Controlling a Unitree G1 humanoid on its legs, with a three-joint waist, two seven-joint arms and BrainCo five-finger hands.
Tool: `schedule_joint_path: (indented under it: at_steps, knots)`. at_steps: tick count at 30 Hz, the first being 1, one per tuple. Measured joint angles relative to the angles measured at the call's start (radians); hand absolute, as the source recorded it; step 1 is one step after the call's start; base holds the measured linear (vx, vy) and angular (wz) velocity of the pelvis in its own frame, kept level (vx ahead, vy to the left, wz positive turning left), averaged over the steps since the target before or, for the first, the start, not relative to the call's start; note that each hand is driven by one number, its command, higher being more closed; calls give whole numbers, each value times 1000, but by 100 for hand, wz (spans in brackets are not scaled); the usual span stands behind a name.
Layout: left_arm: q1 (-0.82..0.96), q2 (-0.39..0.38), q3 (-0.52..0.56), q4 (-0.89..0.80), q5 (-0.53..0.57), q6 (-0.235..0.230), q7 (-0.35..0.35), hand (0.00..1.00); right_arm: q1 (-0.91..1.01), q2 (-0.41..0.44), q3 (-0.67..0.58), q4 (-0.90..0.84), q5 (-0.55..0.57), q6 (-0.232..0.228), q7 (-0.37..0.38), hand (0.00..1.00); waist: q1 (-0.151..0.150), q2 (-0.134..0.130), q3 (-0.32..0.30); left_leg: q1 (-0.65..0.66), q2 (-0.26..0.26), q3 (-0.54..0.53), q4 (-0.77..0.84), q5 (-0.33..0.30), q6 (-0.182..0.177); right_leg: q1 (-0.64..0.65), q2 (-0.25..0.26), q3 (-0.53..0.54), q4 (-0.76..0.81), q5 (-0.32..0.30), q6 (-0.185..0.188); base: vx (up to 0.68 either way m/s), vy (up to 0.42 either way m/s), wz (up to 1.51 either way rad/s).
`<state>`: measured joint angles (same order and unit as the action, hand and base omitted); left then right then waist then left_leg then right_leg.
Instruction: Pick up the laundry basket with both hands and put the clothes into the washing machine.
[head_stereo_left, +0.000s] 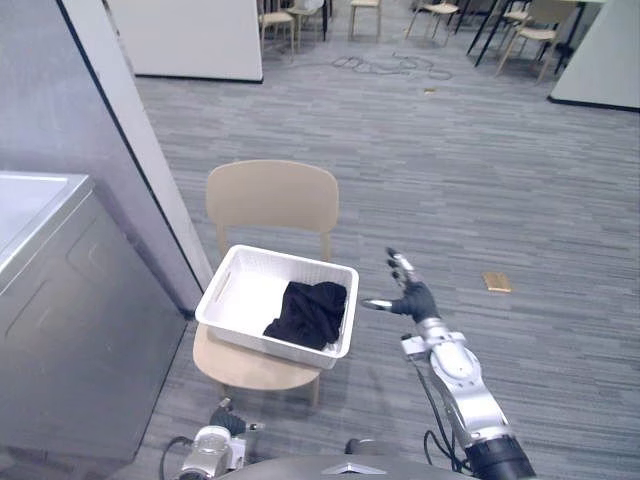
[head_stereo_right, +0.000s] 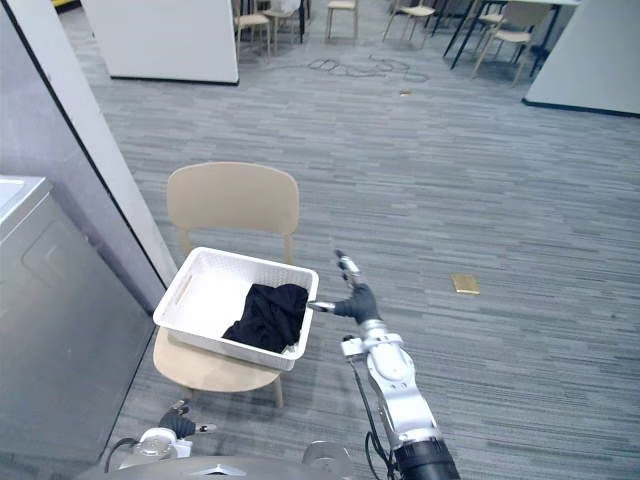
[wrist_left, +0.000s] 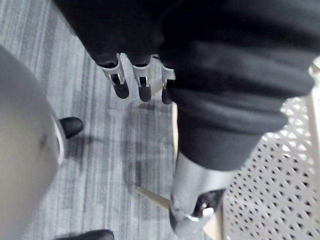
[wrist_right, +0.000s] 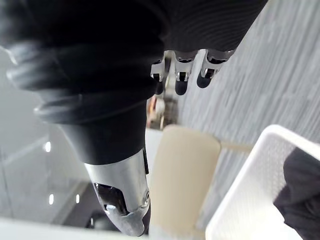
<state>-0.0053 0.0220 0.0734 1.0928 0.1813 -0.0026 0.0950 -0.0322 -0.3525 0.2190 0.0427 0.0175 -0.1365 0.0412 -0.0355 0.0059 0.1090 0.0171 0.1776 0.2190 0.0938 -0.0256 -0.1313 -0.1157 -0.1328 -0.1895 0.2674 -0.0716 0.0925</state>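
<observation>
Basket wall (wrist_left: 272, 165) past left hand (wrist_left: 197, 182)

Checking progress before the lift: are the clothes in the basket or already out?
In: the dark clothes lie bunched inside the white laundry basket, which sits on the beige chair.

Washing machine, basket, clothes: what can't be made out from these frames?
Washing machine: cut off by the left eye view's left edge; where it opens cannot be told.
Clothes: one dark heap in the basket; number of pieces unclear.
Chair: seat mostly hidden under the basket.
Tan thing on the floor: too small to identify.
</observation>
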Motion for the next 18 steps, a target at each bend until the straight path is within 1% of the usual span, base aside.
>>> schedule_joint_path:
  at_steps: [1,2,3,4,5,6,7,8,9,11,13,14,16,18]
  knots:
    - [-9,10,0,3,0,0,0,0,-40,-27,45,2,-24,-1,8,0,0,-2,25,-10,-1,-4,8,1,2,-5,-2,-4,2,5,2,-131,-17,24]
    - [-26,21,4,9,-5,0,-1,0,-127,-78,132,17,-73,-11,25,0,3,0,63,-41,-1,-14,19,9,5,-27,-4,-9,4,14,-3,-139,-20,18]
    - [-39,33,2,8,-2,0,0,0,-170,-100,173,25,-90,-13,31,0,7,1,82,-61,-1,-21,28,13,6,-40,-4,-12,3,19,-7,-193,-27,16]
    - [-64,41,2,7,-2,-1,0,0,-255,-124,245,60,-136,-21,50,0,18,1,116,-96,-1,-27,31,24,5,-71,-4,-14,3,31,-12,-187,-29,14]
    - [-93,43,0,4,-2,-4,0,0,-343,-137,316,117,-187,-26,66,0,31,3,156,-126,-1,-34,36,38,7,-100,-4,-18,3,50,-11,-149,-24,12]
    - [-97,43,0,2,-3,-5,0,0,-358,-138,328,130,-200,-28,68,0,33,5,165,-128,-1,-36,39,41,7,-101,-3,-20,4,56,-15,-90,-17,15]
    - [-108,45,-6,-16,-4,-11,2,0,-412,-143,367,174,-252,-33,83,0,39,8,198,-152,0,-48,49,48,2,-115,-3,-25,3,67,-23,-33,-2,16]
    - [-124,51,-14,-25,-5,-19,3,0,-458,-152,399,216,-279,-38,87,0,42,10,224,-184,2,-58,67,49,3,-132,-3,-33,4,77,-27,-64,7,17]
    - [-133,55,-17,-27,-7,-20,4,0,-478,-155,404,238,-301,-38,87,0,43,10,238,-196,3,-60,74,50,3,-139,-3,-37,3,81,-28,-75,20,15]
    - [-150,66,-21,-63,-23,-22,10,0,-563,-171,405,335,-353,-34,85,0,52,13,291,-242,4,-73,85,56,5,-170,-2,-44,1,94,-32,-84,25,11]
    - [-166,77,-37,-76,-35,-25,21,0,-614,-182,391,397,-383,-30,79,0,53,16,329,-256,3,-82,83,62,7,-177,-3,-52,-1,96,-33,-64,15,11]
    - [-170,82,-42,-93,-49,-27,36,0,-637,-185,364,433,-404,-20,65,0,61,16,335,-279,3,-83,77,71,8,-203,-2,-52,0,99,-35,-64,5,8]
    - [-171,81,-56,-121,-68,-28,51,0,-677,-189,303,493,-418,-2,31,0,67,21,354,-302,0,-91,62,93,8,-231,-4,-60,2,104,-38,-27,-12,12]
    - [-171,80,-68,-141,-82,-31,64,0,-723,-204,263,545,-450,13,-2,0,68,27,364,-324,-2,-103,50,107,6,-254,-5,-68,5,106,-41,-8,-24,13]
